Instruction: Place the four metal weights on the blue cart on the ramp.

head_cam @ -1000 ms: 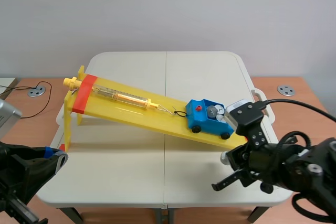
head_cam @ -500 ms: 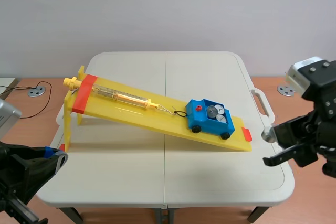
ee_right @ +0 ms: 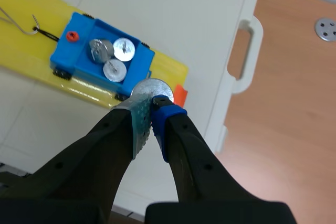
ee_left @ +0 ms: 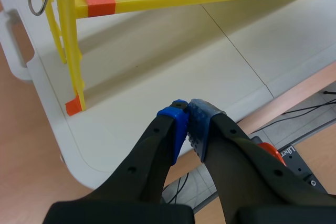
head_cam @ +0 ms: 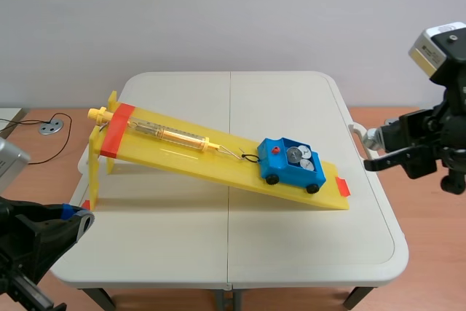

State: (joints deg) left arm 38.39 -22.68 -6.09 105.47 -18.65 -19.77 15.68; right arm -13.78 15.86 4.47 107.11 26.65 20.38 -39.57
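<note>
- The left gripper [ee_left: 187, 109], at the table's near edge, well short of the blue cart [head_cam: 292, 164], is pressed together on nothing, apparently idle.
- The right gripper [ee_right: 152, 108] pinches the fourth weight [ee_right: 153, 86] by its rim, raised well apart from the cart, probably for carrying over.
- Three weights [ee_right: 113, 57] lie in the cart, low on the ramp [head_cam: 182, 152].

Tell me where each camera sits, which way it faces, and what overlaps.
Scene view: between the arms, facing across the table to the wall; ramp mid-frame, left arm and right arm at the sides.
Left wrist view: above the shut left hand, looking at the ramp's raised end.
Right wrist view: above the right hand, shut on a metal weight, looking down on the blue cart holding three weights.
Shared: scene and right wrist views both show the cart; all three show the ramp.
</note>
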